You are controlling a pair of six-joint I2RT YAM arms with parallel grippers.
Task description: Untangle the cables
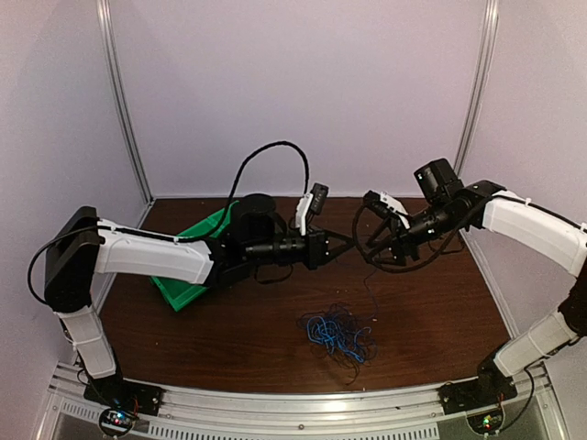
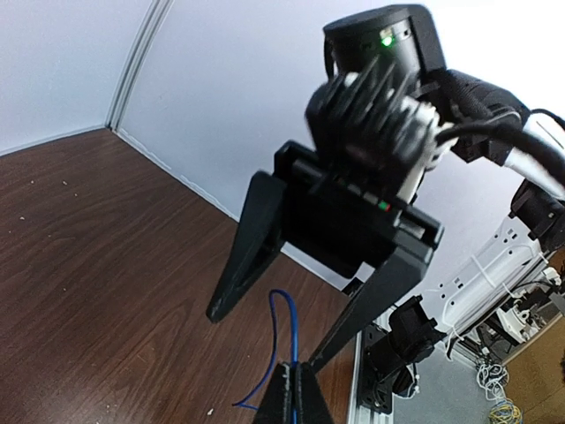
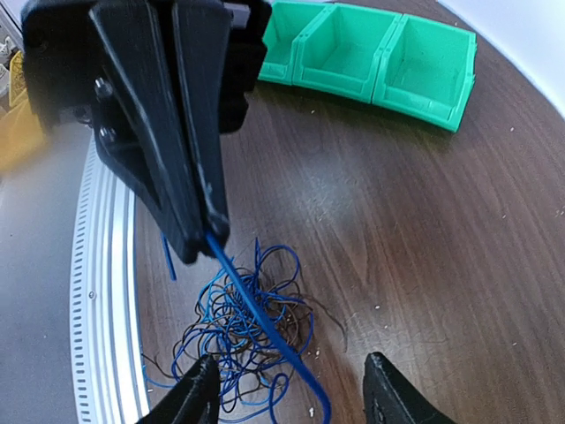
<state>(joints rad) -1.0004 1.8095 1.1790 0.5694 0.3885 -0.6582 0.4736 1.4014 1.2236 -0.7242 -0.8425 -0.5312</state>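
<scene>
Blue cable juts toward right hand.

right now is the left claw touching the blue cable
Touching. The right wrist view shows the left claw shut, its tips pinched on the blue cable, which runs out from between them. The left wrist view shows the same grip.

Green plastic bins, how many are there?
3 green plastic bins side by side on the brown wooden table: first, middle, last. Others may be hidden.
</scene>
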